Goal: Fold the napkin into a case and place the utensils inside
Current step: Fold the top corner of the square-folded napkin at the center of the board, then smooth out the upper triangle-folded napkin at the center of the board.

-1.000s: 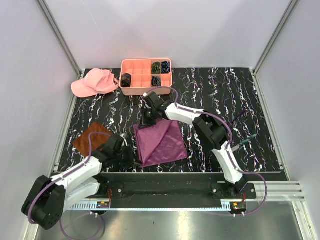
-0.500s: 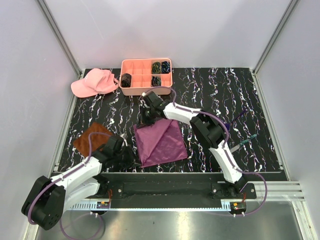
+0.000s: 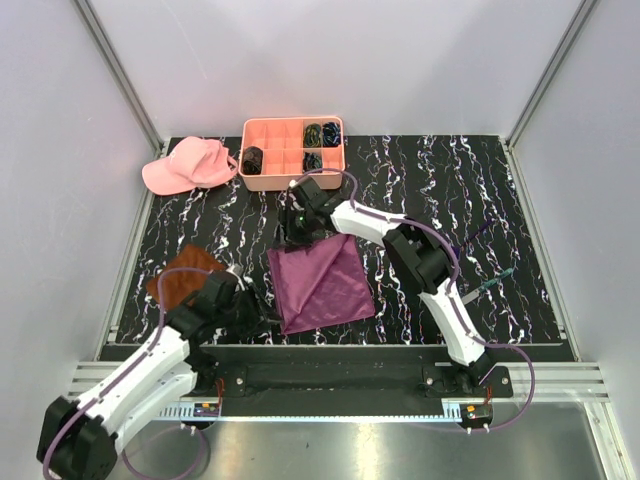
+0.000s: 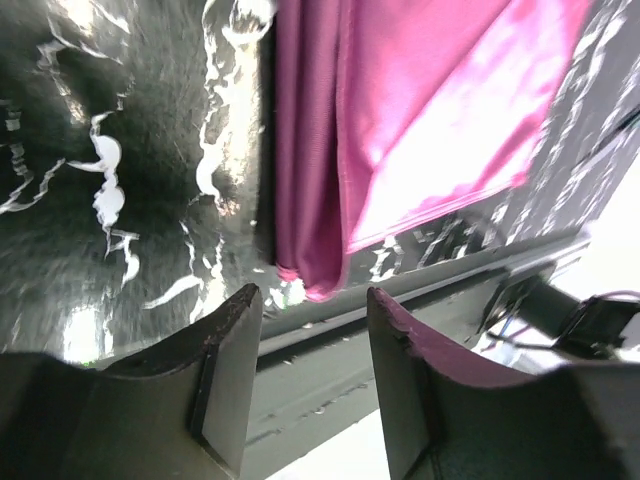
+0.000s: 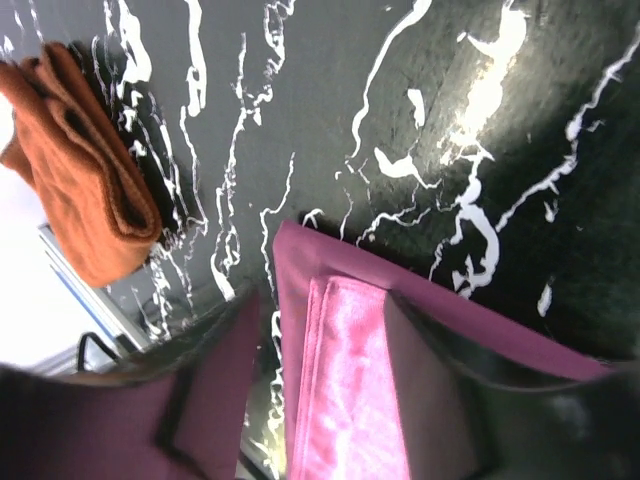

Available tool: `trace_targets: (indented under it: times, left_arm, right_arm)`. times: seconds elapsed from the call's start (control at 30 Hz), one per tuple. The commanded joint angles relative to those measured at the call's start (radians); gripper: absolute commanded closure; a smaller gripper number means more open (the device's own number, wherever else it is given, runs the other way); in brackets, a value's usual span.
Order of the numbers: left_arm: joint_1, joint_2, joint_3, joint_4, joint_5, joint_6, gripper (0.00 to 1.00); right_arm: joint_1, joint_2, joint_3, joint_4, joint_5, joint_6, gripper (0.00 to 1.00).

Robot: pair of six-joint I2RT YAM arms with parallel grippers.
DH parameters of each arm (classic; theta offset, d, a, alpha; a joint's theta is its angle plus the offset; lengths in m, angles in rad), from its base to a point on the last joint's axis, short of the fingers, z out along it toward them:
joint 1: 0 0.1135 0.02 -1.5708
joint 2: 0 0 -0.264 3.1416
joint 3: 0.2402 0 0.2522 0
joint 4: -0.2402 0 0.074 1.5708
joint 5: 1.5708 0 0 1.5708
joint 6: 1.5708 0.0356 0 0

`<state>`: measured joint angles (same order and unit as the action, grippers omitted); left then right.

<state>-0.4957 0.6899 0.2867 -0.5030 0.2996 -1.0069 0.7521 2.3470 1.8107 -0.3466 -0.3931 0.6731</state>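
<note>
Folded napkin (image 3: pixel 320 285) lies flat. Left gripper (image 4: pixel 312 315) at its 7 o'clock corner, jaws parted, gripping nothing. Right gripper (image 5: pixel 322 320) over the 11 o'clock corner, jaws likewise parted.

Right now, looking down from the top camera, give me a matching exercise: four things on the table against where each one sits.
Things:
1. napkin
2. cap
3. brown cloth
4. tray

Places:
A. far left corner
B. far edge, left of centre
C. centre, toward the near edge
D. near left side

Pairs: 1-C, 2-A, 3-D, 4-B
</note>
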Motion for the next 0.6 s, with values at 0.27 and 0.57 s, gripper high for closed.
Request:
trace_targets:
  times: [0.27, 0.57]
  left_arm:
    - [-0.029, 0.193, 0.178, 0.238, 0.136, 0.039, 0.78]
    - [-0.033, 0.372, 0.166, 0.293, 0.150, 0.090, 0.84]
  right_arm:
    - [-0.072, -0.426, -0.270, -0.051, 0.062, -0.109, 0.23]
    - [-0.227, -0.434, -0.478, 0.149, -0.148, -0.089, 0.69]
